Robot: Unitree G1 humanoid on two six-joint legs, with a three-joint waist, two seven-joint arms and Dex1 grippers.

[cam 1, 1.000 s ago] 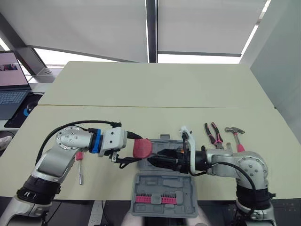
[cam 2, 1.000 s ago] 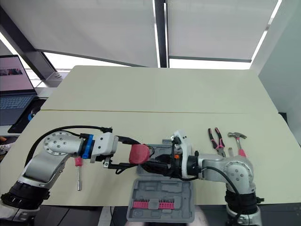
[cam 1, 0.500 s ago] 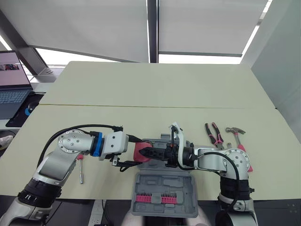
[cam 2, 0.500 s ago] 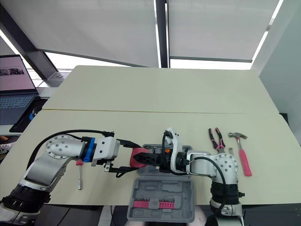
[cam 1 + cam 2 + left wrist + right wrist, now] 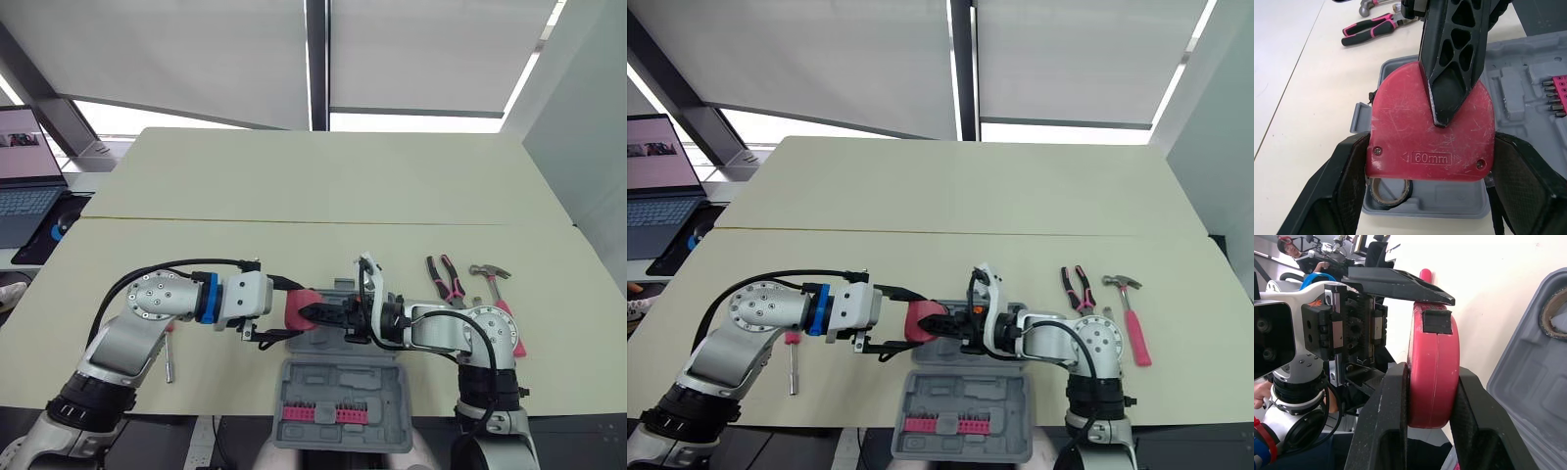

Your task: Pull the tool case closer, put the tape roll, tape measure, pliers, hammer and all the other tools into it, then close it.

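Note:
A red tape measure [image 5: 296, 310] hangs just above the left end of the open grey tool case [image 5: 338, 397]. My left gripper [image 5: 284, 311] is shut on its two edges, as the left wrist view shows around the tape measure [image 5: 1432, 132]. From the right, my right gripper [image 5: 308, 313] is shut on its two flat faces; its fingers [image 5: 1393, 421] press each side of the tape measure [image 5: 1432, 367]. A tape roll [image 5: 1390, 187] lies in the case underneath. Pliers [image 5: 443, 276] and a hammer [image 5: 498, 294] lie on the table to the right.
A red-handled screwdriver [image 5: 168, 348] lies on the table by my left arm. The case's near half holds a row of pink-mounted bits [image 5: 323, 413] at the table's front edge. A laptop [image 5: 24, 176] stands off the table's far left.
My right gripper reached left to the tape measure and closed its fingers on it. The left gripper kept its hold and shifted slightly right.

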